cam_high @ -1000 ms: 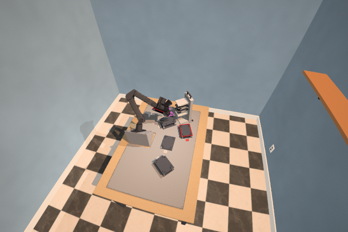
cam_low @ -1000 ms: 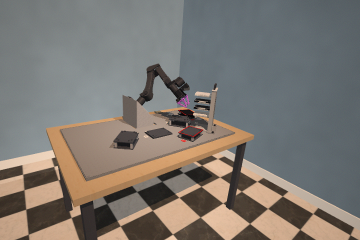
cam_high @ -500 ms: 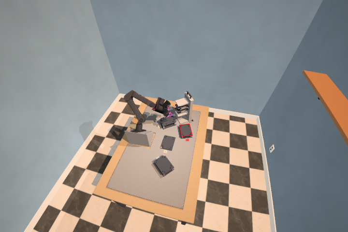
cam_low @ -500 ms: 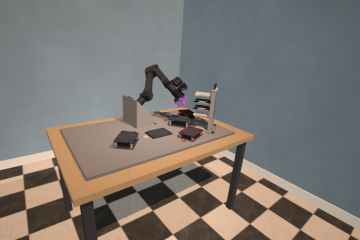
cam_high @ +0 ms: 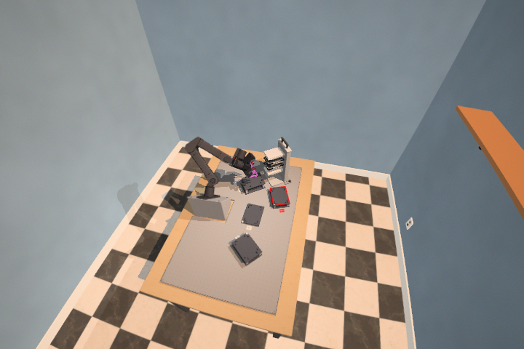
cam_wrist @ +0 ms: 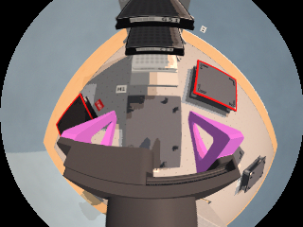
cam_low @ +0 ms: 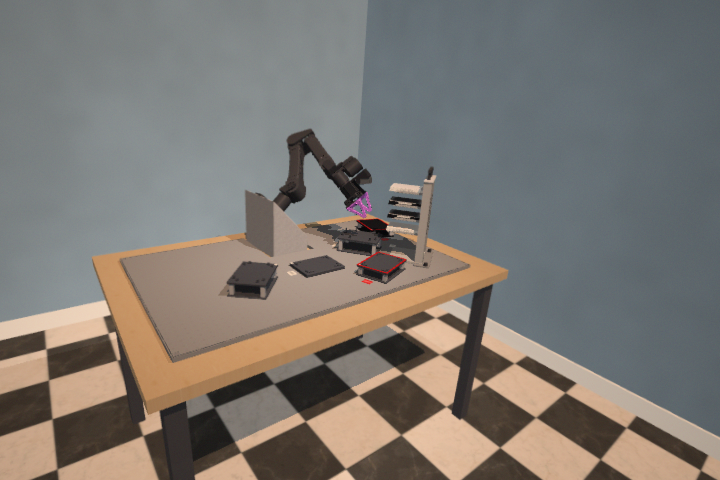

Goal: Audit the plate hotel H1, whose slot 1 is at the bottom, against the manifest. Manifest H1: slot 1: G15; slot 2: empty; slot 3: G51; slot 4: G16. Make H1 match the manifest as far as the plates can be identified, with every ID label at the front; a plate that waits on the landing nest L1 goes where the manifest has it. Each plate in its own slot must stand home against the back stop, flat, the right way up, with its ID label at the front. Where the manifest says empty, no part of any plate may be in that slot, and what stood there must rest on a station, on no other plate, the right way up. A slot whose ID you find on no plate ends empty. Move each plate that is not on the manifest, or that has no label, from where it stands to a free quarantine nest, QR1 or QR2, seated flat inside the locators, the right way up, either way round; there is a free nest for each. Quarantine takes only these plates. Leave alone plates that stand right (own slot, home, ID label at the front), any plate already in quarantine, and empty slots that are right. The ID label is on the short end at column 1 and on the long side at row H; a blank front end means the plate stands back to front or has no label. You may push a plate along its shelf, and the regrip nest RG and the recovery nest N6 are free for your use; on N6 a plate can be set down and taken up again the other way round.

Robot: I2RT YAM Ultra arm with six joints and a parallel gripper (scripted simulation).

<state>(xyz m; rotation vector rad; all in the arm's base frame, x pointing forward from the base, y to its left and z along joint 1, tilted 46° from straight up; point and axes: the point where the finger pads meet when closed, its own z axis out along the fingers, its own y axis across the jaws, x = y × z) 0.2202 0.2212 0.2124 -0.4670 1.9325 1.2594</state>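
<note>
Hotel H1 (cam_high: 287, 162) (cam_low: 426, 220) holds a white plate (cam_high: 273, 153) (cam_low: 405, 187) at the top, two black plates in the middle and a white plate (cam_low: 400, 230) (cam_wrist: 153, 62) at the bottom. The upper black plate (cam_low: 404, 201) (cam_wrist: 154, 20) shows the front label G51. The lower black plate (cam_low: 404, 215) (cam_wrist: 153, 50) has a front label too small to read surely. No label is readable on the bottom plate; the top plate's front is out of the wrist view. My gripper (cam_high: 253, 169) (cam_low: 362, 210) (cam_wrist: 152, 113) is open and empty, in front of H1 above a dark raised nest (cam_high: 252, 183) (cam_low: 358, 242) (cam_wrist: 156, 123).
A red-edged nest (cam_high: 279, 196) (cam_low: 381, 263) (cam_wrist: 215, 87) stands beside H1; another red-edged nest (cam_low: 372, 224) (cam_wrist: 75, 117) lies on the other side. A low dark nest (cam_high: 252, 214) (cam_low: 316, 266) and a raised one (cam_high: 246, 249) (cam_low: 252, 272) stand farther along the table.
</note>
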